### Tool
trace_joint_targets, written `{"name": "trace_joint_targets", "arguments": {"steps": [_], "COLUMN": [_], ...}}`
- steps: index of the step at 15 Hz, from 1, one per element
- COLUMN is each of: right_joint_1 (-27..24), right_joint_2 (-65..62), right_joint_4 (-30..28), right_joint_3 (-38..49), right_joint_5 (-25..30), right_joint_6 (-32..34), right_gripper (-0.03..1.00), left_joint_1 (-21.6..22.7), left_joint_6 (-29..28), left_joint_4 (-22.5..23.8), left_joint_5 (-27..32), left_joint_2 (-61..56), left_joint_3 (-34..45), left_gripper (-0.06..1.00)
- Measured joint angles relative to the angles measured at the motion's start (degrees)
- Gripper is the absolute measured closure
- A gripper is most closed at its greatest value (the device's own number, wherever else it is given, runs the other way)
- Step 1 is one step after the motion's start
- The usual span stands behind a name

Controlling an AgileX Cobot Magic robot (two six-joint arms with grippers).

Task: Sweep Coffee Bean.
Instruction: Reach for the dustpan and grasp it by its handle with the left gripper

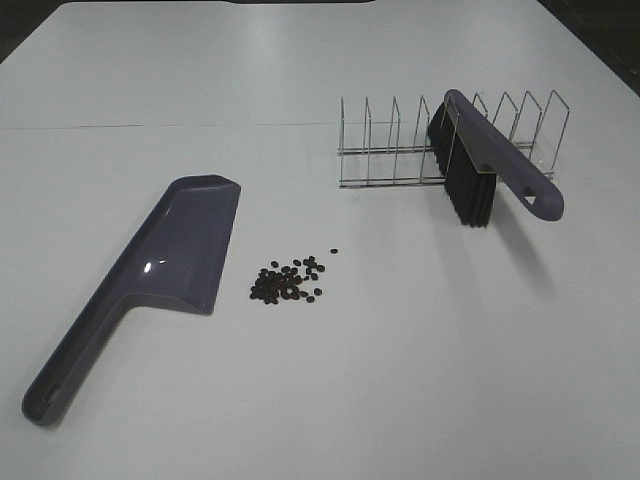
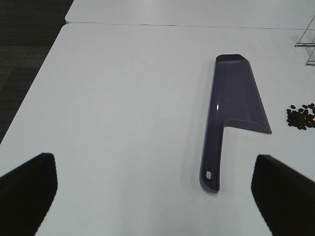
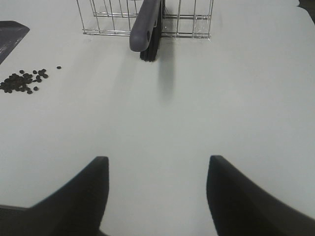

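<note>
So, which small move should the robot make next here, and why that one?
Probably the right gripper should move forward to the brush. This gripper is open and empty, the brush leans in the wire rack with its handle end toward the gripper, and the coffee beans lie in a loose pile beside the dustpan, not in it.

Dark brown coffee beans (image 1: pixel 288 283) — grey-purple dustpan (image 1: pixel 185 240) — black brush bristles (image 1: pixel 466 190).
</note>
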Motion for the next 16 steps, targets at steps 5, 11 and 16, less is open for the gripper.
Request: {"name": "trace_joint_targets", "arguments": {"steps": [5, 11, 16], "right_joint_1": [0.00, 0.00, 0.00], "right_joint_2": [0.00, 0.00, 0.00], "right_joint_4": [0.00, 0.00, 0.00], "right_joint_3": [0.00, 0.00, 0.00], "right_joint_5": [0.00, 0.00, 0.00], "right_joint_6": [0.00, 0.00, 0.00], "right_gripper": [0.43, 0.43, 0.43], "left_joint_1": [0.00, 0.00, -4.13], "left_joint_6": [0.00, 1.49, 3.04], "left_joint_4": [0.86, 1.95, 5.73], "left_joint_5": [5.96, 7.79, 5.61], "left_joint_2": [9.00, 37.18, 56.89], "left_joint_3": [-4.01, -17.42, -19.77], "left_gripper": [-0.05, -0.05, -0.05]}}
